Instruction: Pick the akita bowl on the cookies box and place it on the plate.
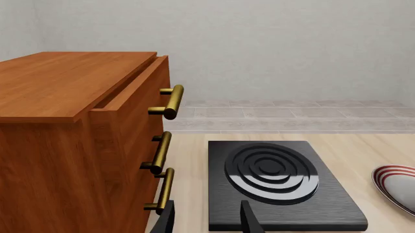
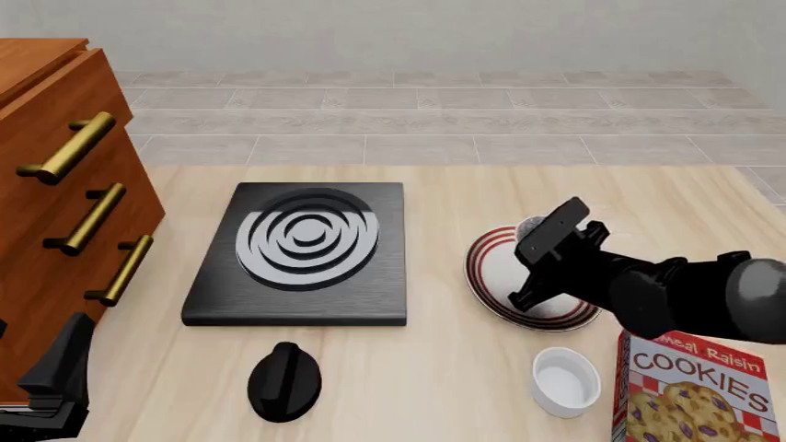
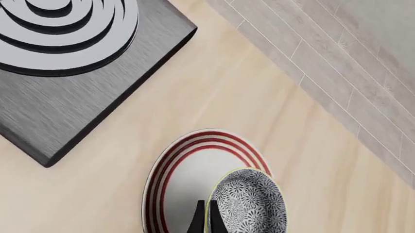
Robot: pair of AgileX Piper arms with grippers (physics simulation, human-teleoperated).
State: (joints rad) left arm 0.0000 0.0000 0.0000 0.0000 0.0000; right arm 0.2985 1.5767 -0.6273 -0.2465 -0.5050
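Observation:
The akita bowl (image 3: pixel 250 204), white inside with a dark net pattern, hangs over one side of the red-ringed plate (image 3: pixel 188 170). My right gripper (image 3: pixel 206 221) is shut on its rim. Whether the bowl touches the plate I cannot tell. From the front, the right gripper (image 2: pixel 531 281) covers most of the bowl, and only a sliver of the bowl (image 2: pixel 529 227) shows behind it. The cookies box (image 2: pixel 700 391) lies at the near right with nothing on it. My left gripper (image 2: pixel 55 368) stands open near the cabinet, and its fingers (image 1: pixel 250 218) are empty.
A black square stove (image 2: pixel 307 249) with grey rings lies left of the plate, with a black knob (image 2: pixel 285 378) in front of it. A plain white small bowl (image 2: pixel 565 379) sits between the plate and the box. A wooden cabinet (image 2: pixel 62 184) with brass handles fills the left edge.

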